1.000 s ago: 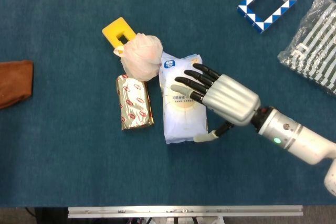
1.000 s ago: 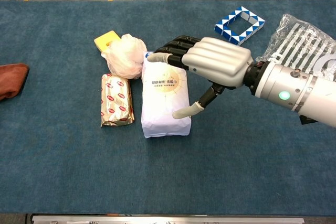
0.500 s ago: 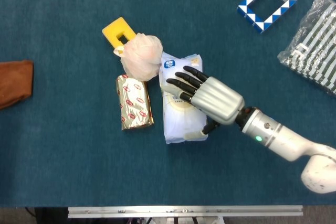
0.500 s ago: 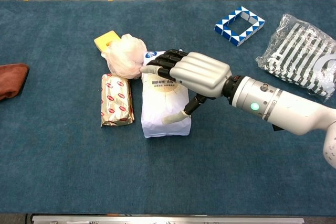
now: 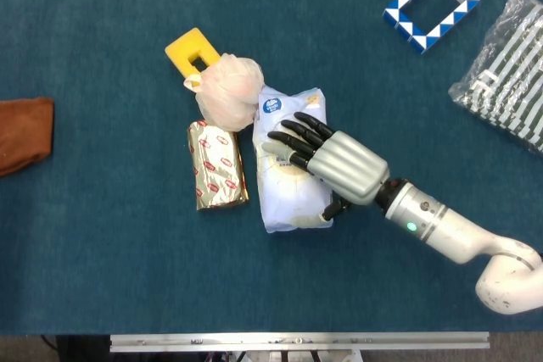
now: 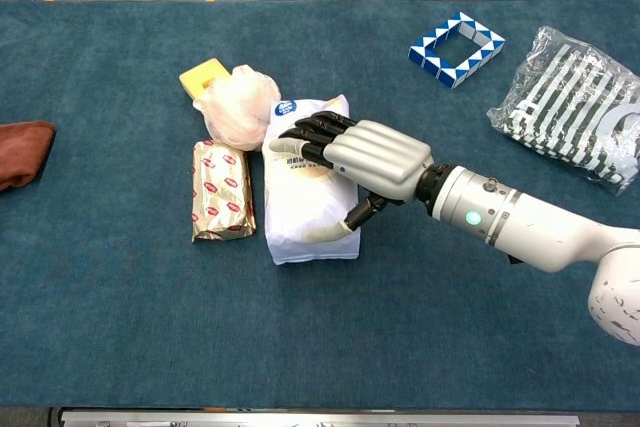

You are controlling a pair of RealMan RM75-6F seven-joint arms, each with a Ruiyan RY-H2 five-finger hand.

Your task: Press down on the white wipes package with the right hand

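The white wipes package (image 5: 284, 203) lies lengthwise at the table's middle, with a blue round logo at its far end. My right hand (image 5: 329, 158) lies flat on top of it, palm down, dark fingers spread toward the far left and the thumb against the package's near right edge. In the chest view the right hand (image 6: 362, 153) presses into the wipes package (image 6: 298, 215), which bulges and puckers around the fingers. The hand grips nothing. My left hand shows in neither view.
A gold foil pack (image 5: 217, 164) lies just left of the package, a knotted pale plastic bag (image 5: 227, 82) and a yellow block (image 5: 193, 51) beyond it. A blue-white puzzle ring (image 5: 431, 8) and striped bag (image 5: 509, 74) sit far right, a brown cloth (image 5: 24, 133) far left.
My right hand has come down and leftward from above the package's right side onto its top. The package now dents under it, and its far end has shifted slightly.
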